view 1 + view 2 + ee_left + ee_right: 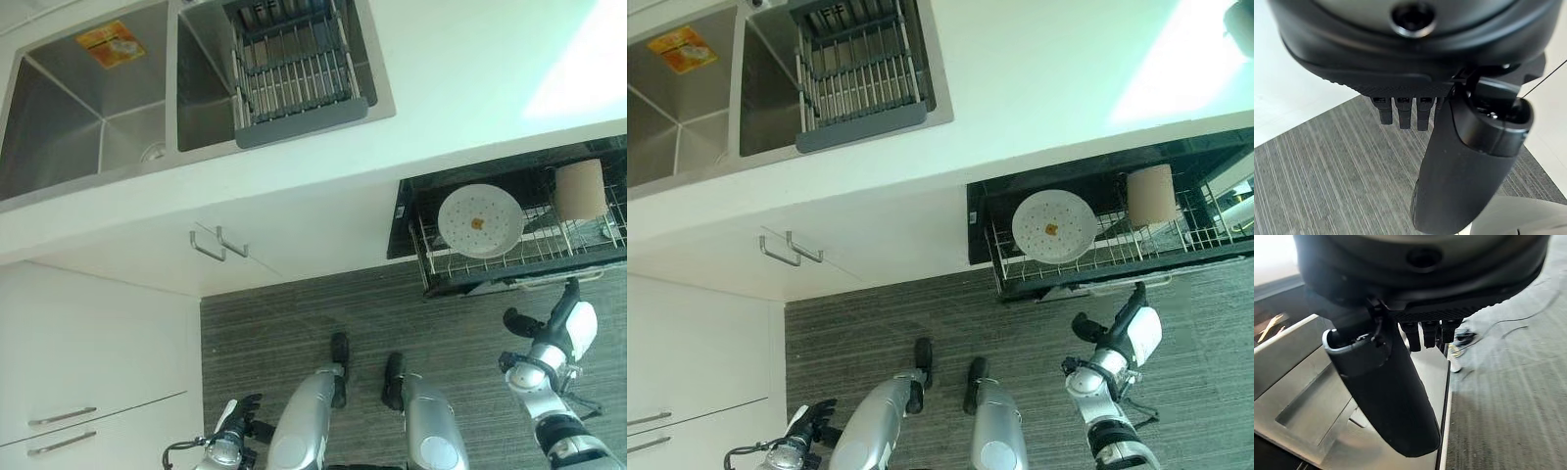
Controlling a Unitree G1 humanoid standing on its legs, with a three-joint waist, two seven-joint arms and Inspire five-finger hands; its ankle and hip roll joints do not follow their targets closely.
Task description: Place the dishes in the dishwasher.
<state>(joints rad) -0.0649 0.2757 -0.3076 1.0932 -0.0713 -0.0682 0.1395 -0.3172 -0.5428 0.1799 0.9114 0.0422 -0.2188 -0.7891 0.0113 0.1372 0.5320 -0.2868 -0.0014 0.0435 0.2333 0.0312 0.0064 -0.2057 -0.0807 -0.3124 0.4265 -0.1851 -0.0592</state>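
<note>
A round white plate (480,220) lies face up in the wire rack (519,262) of the pulled-out dishwasher drawer, under the counter at the right. A tan cup (580,189) sits in the same rack to the plate's right. My right hand (566,318) hangs open just in front of the drawer's front edge, holding nothing; in the right wrist view its thumb (1386,391) hangs over a grey metal panel (1298,382). My left hand (235,419) is low at the left over the floor, open and empty, thumb (1464,166) extended.
A double steel sink (88,117) is set into the white counter, with a grey drying rack (294,73) across its right basin. White cabinet doors with metal handles (217,243) sit below, and drawers (61,416) at the left. Grey striped floor (294,313) lies before the dishwasher.
</note>
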